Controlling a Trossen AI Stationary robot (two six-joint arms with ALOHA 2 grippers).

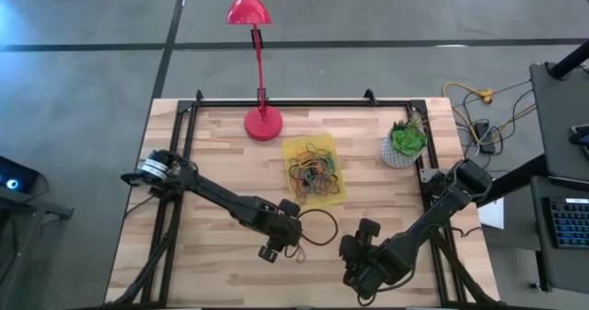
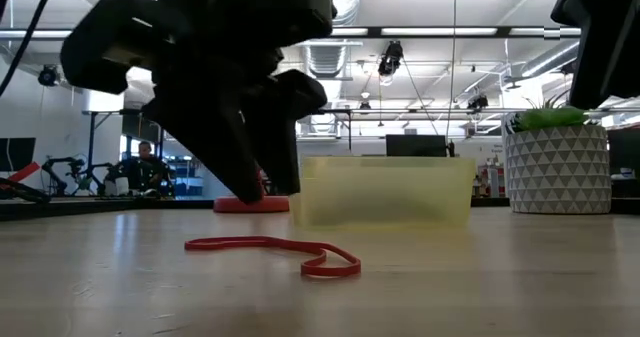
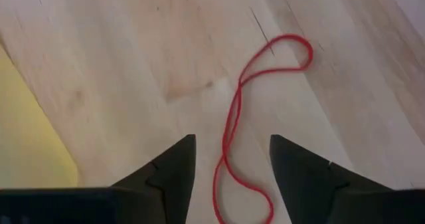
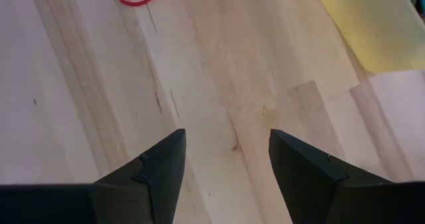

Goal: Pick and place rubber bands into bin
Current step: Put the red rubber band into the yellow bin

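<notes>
Hovering: left tool [image 3: 232, 159] (spread) over red band [image 3: 242, 111].

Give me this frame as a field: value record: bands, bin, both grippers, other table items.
loose band: one red rubber band lying flat on the table, outside the bin
bin: yellow bin mid-table, holding a tangle of many coloured bands
left gripper: left gripper open, straddling the red rubber band, just above the table
right gripper: right gripper open, holding nothing, over bare wood at the near edge
other items: red lamp and potted plant behind and beside the bin
</notes>
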